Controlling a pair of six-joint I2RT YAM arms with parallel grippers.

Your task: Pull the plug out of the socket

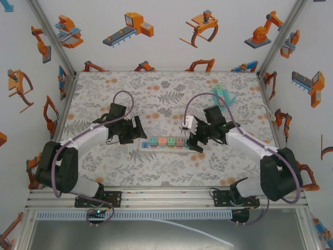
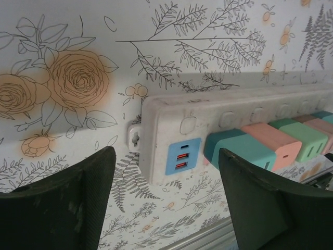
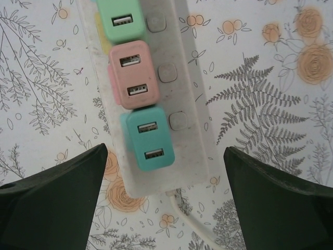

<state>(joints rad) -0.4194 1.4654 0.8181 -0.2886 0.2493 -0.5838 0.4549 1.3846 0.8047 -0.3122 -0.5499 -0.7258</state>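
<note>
- The power strip (image 1: 166, 146) lies flat mid-table (image 1: 130, 172), a touch toward the near edge, with its long axis running left to right, parallel to that edge
- Counting plugs along it from the left wrist view: teal, pink, green, pink, teal, which I make five, though the far ones crowd together
- There's one blue USB panel (image 2: 183, 156) at the strip's left end, and one white cable (image 3: 195, 229) leaving the right end
- Two arms are in play, one at each end of the strip
- The right gripper (image 3: 165, 151) hangs over the right end, spread wide and holding nothing, with its fingers (image 3: 57, 198) set either side of the strip's width
- The end teal plug (image 3: 149, 138) sits just ahead of those fingers and between them, untouched and fully seated, with the pink plug (image 3: 132, 75) packed right against it and the green plug (image 3: 122, 18) beyond
- The left gripper (image 2: 165, 153) is open and empty too, lined up on the USB panel, with the left teal plug (image 2: 239, 151) just off to one side
- My read is that the right arm is better placed, since its plug is already centred
- The plugs stand upright, so the pull looks to be straight up, and with the pink neighbour so tight, the fingers should close across the strip, not along it
- The left arm could pin the strip down so it doesn't lift
</note>
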